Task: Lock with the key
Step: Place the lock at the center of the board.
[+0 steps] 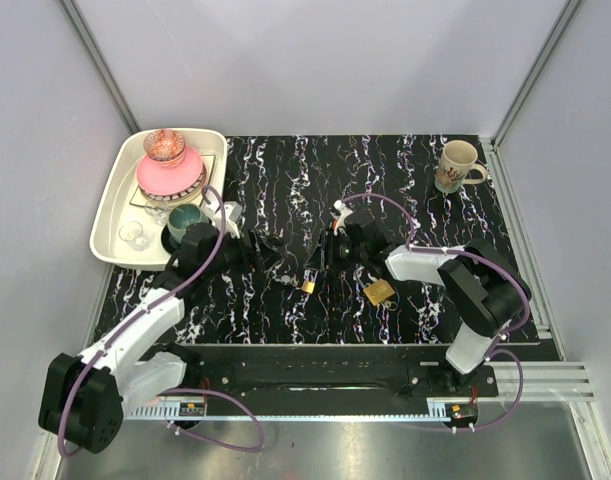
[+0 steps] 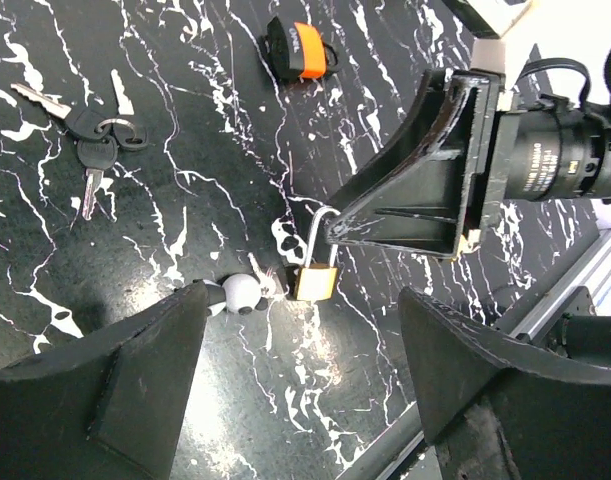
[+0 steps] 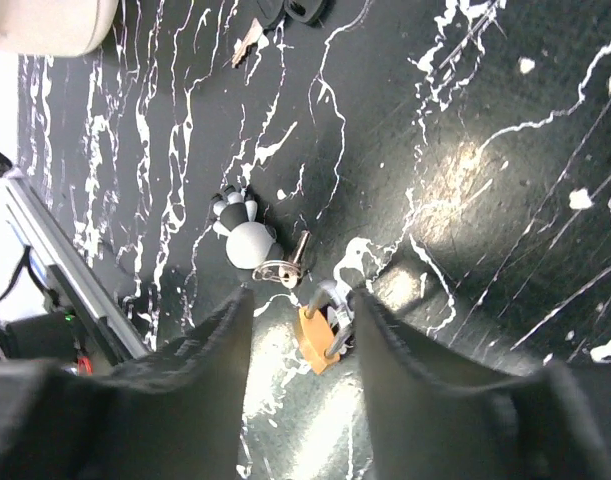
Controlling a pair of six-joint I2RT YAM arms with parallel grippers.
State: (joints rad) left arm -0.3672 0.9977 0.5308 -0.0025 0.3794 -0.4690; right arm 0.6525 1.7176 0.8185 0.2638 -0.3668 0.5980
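Just beside the small brass padlock with a silver shackle [image 2: 315,282], flat on the black, white-veined tabletop [image 2: 185,190], lies a small bare-metal key [image 3: 298,250]. It sits on a split ring with a grey-and-white toy figure [image 3: 247,238]. Being nearest the lock, it is probably the one for this job.

The right gripper [image 3: 301,300] is partly open at the padlock's shackle. The left gripper [image 2: 303,298] hangs over the padlock with its fingers wide apart and nothing between them.

The key should be light, stiff and thin. Lying flat on a hard, smooth top, it will likely slide rather than lift, and the blade gives little to pinch. The head end, by the ring, looks the better hold, since it leaves the blade free for the keyhole. The dangling figure may swing and pull it askew.

Well apart from the padlock lie a bunch of black-headed keys [image 2: 93,135] and a black-and-orange item [image 2: 303,50] whose kind I cannot tell.
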